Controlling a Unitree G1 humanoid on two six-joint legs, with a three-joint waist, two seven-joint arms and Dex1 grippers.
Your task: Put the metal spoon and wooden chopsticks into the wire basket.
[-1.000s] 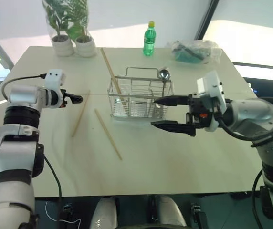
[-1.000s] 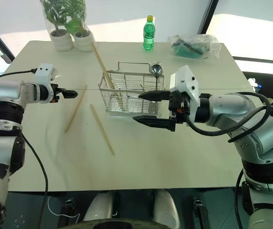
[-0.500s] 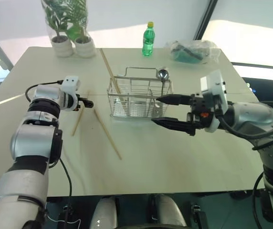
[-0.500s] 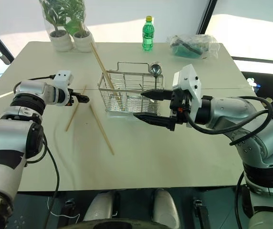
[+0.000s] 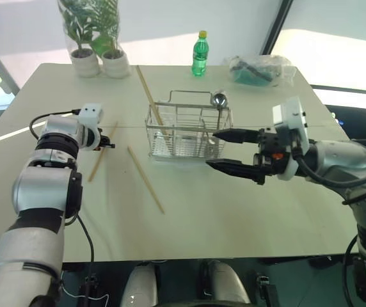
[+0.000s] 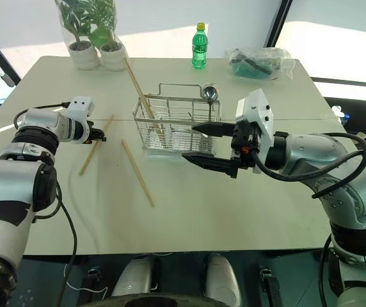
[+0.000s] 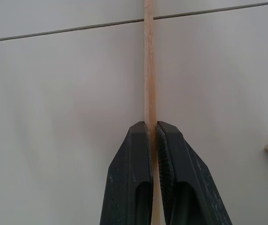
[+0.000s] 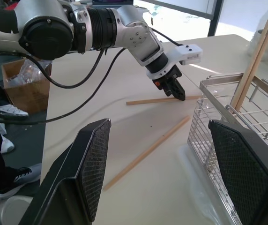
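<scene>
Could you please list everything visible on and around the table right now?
wire basket: one, silver, table centre
metal spoon: one, silver, upright in the basket's right end
wooden chopsticks: two leaning in the basket; one in the left gripper; one loose on the table, tan
table: one, cream
green bottle: one, far edge
potted plants: two, white pots, far left corner
plastic bag: one, clear, far right
left gripper: black, shut on a chopstick
right gripper: black, open, beside the basket

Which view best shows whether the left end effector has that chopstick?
Left wrist view: both fingers press the chopstick between them. Head views show the left end effector at the stick; right wrist view shows it far off.
</scene>
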